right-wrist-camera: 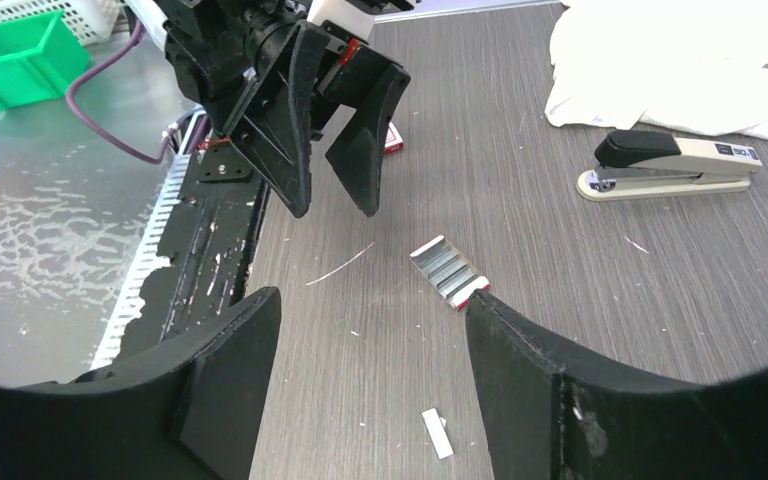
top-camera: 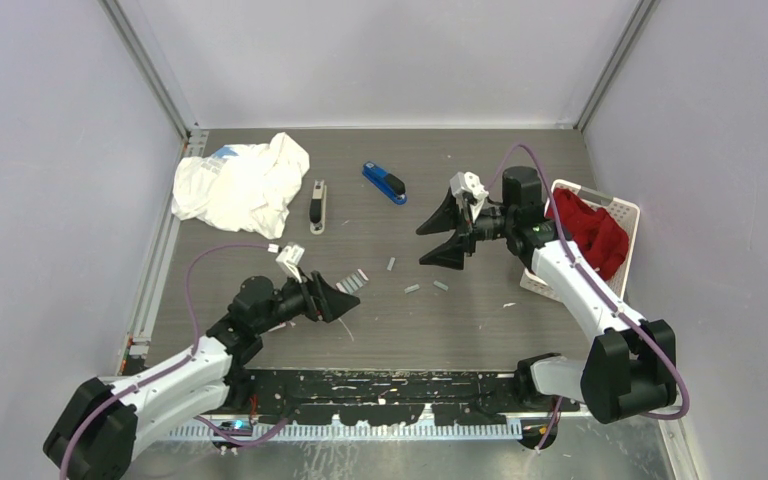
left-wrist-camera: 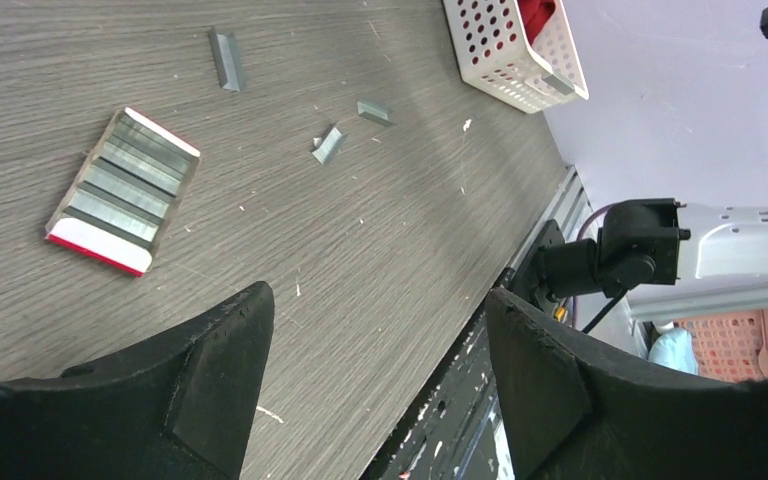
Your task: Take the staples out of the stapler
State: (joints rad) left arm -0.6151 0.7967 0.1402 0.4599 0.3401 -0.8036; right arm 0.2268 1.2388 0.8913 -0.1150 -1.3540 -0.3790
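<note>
Two staplers lie at the back of the table: a beige-and-black one (top-camera: 317,207) (right-wrist-camera: 670,165) beside the cloth, and a blue one (top-camera: 384,183). Both are closed as far as I can see. Three short silvery staples strips (top-camera: 391,265) (top-camera: 412,289) (top-camera: 441,286) lie loose mid-table; the left wrist view shows them (left-wrist-camera: 227,58) (left-wrist-camera: 328,146) (left-wrist-camera: 373,112). One strip (right-wrist-camera: 437,433) lies under my right gripper (right-wrist-camera: 370,300) (top-camera: 422,247), which hovers open and empty. My left gripper (left-wrist-camera: 378,295) (top-camera: 345,305) is open and empty near the front edge.
A white-and-red flat box of staples (top-camera: 352,284) (left-wrist-camera: 123,190) (right-wrist-camera: 448,272) lies open by the left gripper. A crumpled white cloth (top-camera: 240,185) sits back left. A white basket (top-camera: 624,210) (left-wrist-camera: 505,50) holding red cloth stands at the right. The walls close in on three sides.
</note>
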